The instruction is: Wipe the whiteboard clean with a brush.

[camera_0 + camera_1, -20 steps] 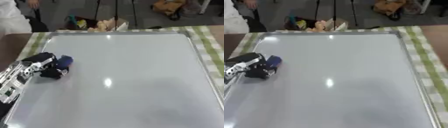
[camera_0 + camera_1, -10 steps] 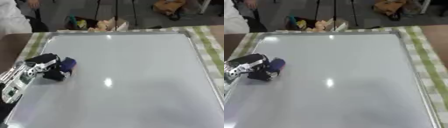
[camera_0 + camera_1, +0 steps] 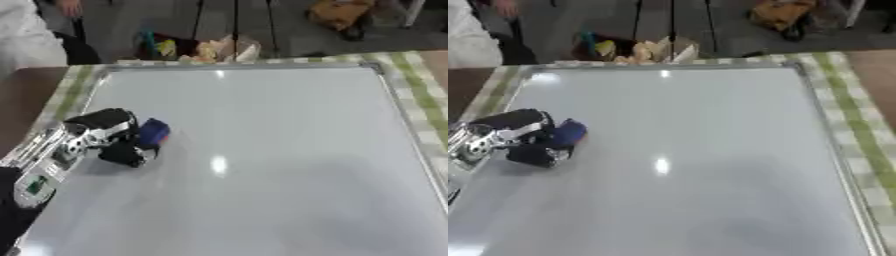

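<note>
The left arm point(image 3: 48, 162) is coming in from the near left edge, silver and black with a small green spot on its side, and is lying low over the whiteboard point(image 3: 289, 150). At its end the left hand point(image 3: 109, 135) is resting on the board's left side, its black fingers curling round a brush point(image 3: 150, 134), of which only a blue part with a red-orange edge is showing just to the right of the fingers and touching the board surface. How the thumb is sitting cannot be made out. To the right of the hand the board is stretching away as a wide pale sheet with a silver frame, and a bright spot of reflected light point(image 3: 218, 164) is showing near its middle, a little right of and nearer than the brush. The right hand is not showing in either view. Under the board a green and white checked cloth point(image 3: 427, 100) is covering the worktop, showing as strips well to the right of the hand and along the far edge. Beyond the far edge, past the hand, some yellowish and pale things point(image 3: 219, 49) are lying on the floor, too blurred to name.
</note>
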